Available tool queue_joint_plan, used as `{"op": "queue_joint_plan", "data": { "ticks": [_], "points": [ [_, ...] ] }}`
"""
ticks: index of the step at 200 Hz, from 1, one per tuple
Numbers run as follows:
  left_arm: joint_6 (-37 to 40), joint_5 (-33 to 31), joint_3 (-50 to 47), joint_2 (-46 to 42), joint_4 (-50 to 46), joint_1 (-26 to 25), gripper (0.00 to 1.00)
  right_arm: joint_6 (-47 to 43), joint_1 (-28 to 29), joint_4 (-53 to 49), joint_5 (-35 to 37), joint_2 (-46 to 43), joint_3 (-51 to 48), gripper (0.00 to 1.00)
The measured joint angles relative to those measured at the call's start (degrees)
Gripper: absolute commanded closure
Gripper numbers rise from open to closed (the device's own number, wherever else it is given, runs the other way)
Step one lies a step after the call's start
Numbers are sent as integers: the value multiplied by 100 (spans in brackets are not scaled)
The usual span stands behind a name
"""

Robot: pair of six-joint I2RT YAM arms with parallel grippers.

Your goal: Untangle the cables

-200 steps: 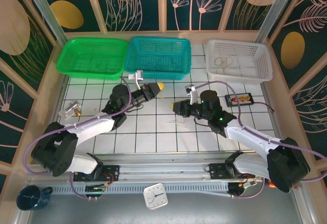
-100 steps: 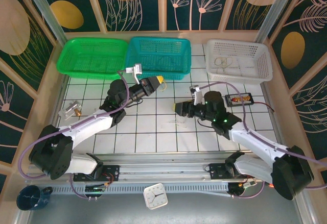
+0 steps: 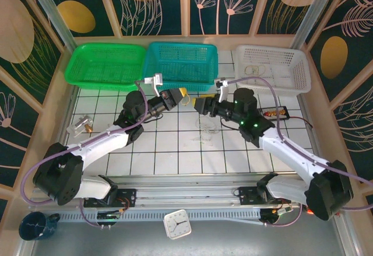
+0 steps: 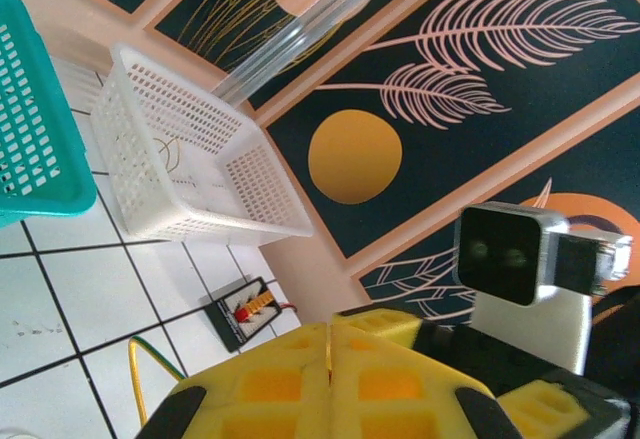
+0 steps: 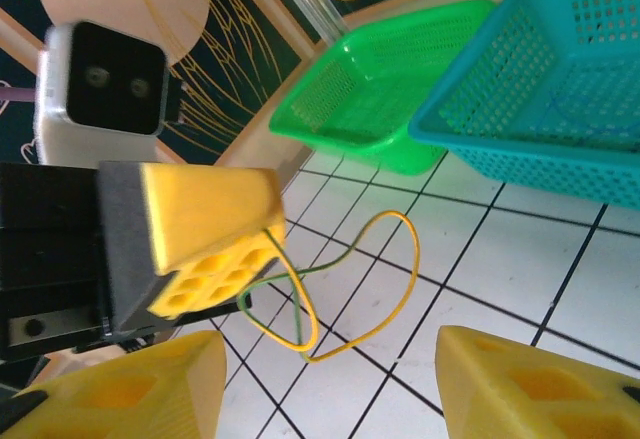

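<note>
Above the tiled table (image 3: 175, 151), top view:
- Left arm: I reach from my near-left base diagonally up and right, forearm low. Left gripper (image 3: 183, 98) points right, just short of the teal basket (image 3: 180, 63).
- Right arm: I reach from my near-right base up and left, wrist raised. Right gripper (image 3: 197, 105) faces the left one, close but apart.
- Far edge: green basket (image 3: 105, 65), teal basket, white basket (image 3: 271, 69).
- Black box (image 3: 274, 112): on the tiles beside my right forearm.

Right wrist view:
- My right fingers (image 5: 540, 379) stand wide apart at the bottom edge with bare tile between them, gripping nothing.
- My left gripper (image 5: 215, 234) sits opposite, its yellow pads pinched together on the cables (image 5: 413, 259). A yellow and a green strand hang from its tip in loose loops above the tiles.

Left wrist view:
- My left fingers (image 4: 270, 384) are pressed flat together, with only a seam showing.
- A yellow-green strand curves at lower left.
- The white basket holds a tan cable (image 4: 168, 156), loosely looped.
</note>
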Motion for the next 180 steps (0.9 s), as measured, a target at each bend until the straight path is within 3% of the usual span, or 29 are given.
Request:
{"op": "queue_joint_plan", "data": {
  "ticks": [71,89,116,134,138,156,180],
  "points": [
    [-2,2,0,2,2,0,100,201,199,450,-195,608,138,52],
    [-4,2,0,13,20,0,100,238,229,564,-210,719,168,66],
    [-17,4,0,33,24,0,100,282,238,688,-243,892,192,99],
    [-24,0,2,72,26,0,100,341,184,737,-299,949,197,100],
    [-24,0,4,81,26,0,93,354,149,752,-304,949,197,100],
    [-24,0,35,133,22,0,38,378,-79,855,-321,949,210,100],
    [-22,-7,103,192,22,0,2,369,-737,787,-118,949,293,100]
  ]
}}
